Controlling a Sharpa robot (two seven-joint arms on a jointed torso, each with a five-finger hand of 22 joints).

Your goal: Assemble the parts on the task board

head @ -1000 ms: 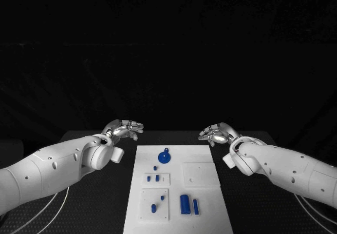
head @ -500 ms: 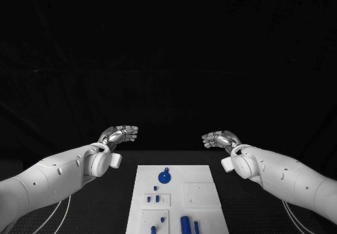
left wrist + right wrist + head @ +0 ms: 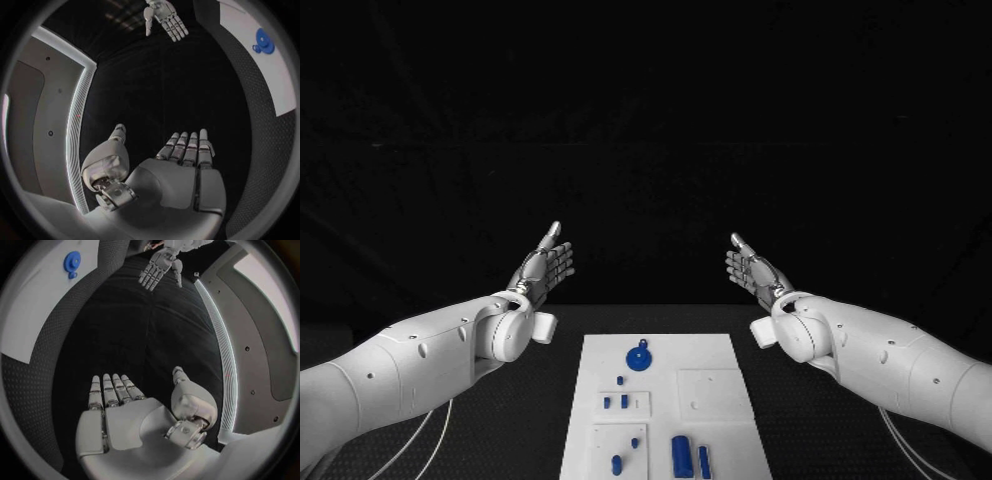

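The white task board (image 3: 718, 352) lies in the middle of the black table between my arms. On it sit a round blue part (image 3: 639, 358) at the far end, small blue pieces (image 3: 616, 402) in the middle, and two blue bars (image 3: 684, 456) near the front. My left hand (image 3: 544, 266) is raised beyond the board's far left corner, fingers straight and apart, holding nothing. My right hand (image 3: 753, 267) mirrors it beyond the far right corner, also flat and empty. The left wrist view shows my left palm (image 3: 178, 172), the right hand (image 3: 164, 18) and the round blue part (image 3: 264, 41).
Black table surface (image 3: 538, 400) flanks the board on both sides. White cables (image 3: 423, 450) trail under my left arm near the table's left front. In the right wrist view my right palm (image 3: 125, 415) faces my left hand (image 3: 159, 267), with the board (image 3: 44, 300) to the side.
Both hands have uncurled from loosely curled fingers to flat, straight fingers and risen. The head camera has tilted up, so the board sits lower in the picture.
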